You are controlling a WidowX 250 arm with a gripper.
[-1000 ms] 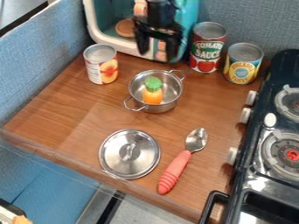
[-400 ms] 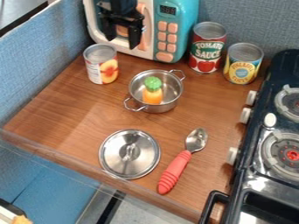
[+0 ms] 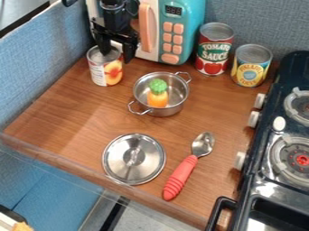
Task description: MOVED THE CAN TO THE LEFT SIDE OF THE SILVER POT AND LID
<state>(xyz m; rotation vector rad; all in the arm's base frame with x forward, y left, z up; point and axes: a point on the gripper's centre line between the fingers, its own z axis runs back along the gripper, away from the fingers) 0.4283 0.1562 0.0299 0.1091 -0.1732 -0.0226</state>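
While the claw (image 3: 116, 50) stands wide in the camera view, one finger overlaps the top of the peach can (image 3: 105, 71) and the other hangs just right of it, with the can upright by the toy microwave (image 3: 188, 27). A good grasp probably wants the claw shifted a touch left and lowered straight—fingers astride the can—before closing, then a level carry to the left of the silver pot (image 3: 171, 108) and lid (image 3: 148, 165).
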